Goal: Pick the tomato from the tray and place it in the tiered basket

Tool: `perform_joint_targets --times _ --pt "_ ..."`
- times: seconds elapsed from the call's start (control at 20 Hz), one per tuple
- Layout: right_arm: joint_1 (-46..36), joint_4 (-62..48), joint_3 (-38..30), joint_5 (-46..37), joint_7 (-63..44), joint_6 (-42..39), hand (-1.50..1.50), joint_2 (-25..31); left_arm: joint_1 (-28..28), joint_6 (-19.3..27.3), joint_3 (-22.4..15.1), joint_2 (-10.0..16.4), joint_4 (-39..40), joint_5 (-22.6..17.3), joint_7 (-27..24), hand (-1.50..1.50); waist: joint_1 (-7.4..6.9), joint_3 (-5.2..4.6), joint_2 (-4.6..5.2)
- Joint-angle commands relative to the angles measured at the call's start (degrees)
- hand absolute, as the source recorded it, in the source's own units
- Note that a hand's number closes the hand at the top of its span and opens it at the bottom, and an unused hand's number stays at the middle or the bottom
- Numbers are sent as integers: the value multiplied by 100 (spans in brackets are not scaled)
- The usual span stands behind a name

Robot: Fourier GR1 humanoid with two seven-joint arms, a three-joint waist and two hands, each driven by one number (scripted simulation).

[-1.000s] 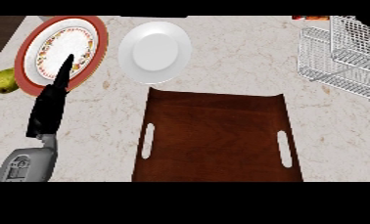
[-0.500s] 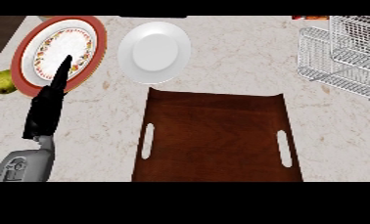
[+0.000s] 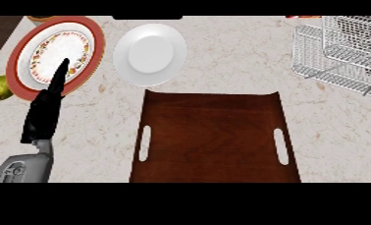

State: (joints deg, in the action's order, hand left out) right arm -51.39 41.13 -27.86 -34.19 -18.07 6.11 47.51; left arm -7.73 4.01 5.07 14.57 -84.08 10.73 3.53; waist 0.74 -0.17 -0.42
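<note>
The dark brown tray (image 3: 214, 140) lies in the middle of the counter with nothing on it. No tomato shows anywhere in the head view. The white wire tiered basket (image 3: 337, 52) stands at the right edge. My left hand (image 3: 45, 108) rises at the left with its fingers straight, their tips over the red-rimmed patterned plate (image 3: 54, 54). It holds nothing. My right hand is out of the view.
A plain white plate (image 3: 150, 54) sits behind the tray. A yellow-green fruit (image 3: 4, 87) peeks in at the far left edge. Something orange-red (image 3: 304, 16) shows at the top edge behind the basket.
The view has shifted slightly, so the basket and plates sit a little further left. My left hand stays raised with straight fingers.
</note>
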Motion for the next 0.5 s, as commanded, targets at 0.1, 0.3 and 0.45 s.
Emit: perform_joint_targets --times 0.1,0.3,0.45 --pt "1070 834 -611 767 -318 -983 -150 508 30 175 -126 -234 12 149 29 0 112 12 -12" --pt "2258 1625 -1342 1470 46 -1533 -150 631 59 123 79 -27 18 112 -3 0 212 14 -30" --pt "2865 1942 -1992 1942 186 -1905 -150 850 264 49 -58 -109 -361 103 215 0 109 16 -16"
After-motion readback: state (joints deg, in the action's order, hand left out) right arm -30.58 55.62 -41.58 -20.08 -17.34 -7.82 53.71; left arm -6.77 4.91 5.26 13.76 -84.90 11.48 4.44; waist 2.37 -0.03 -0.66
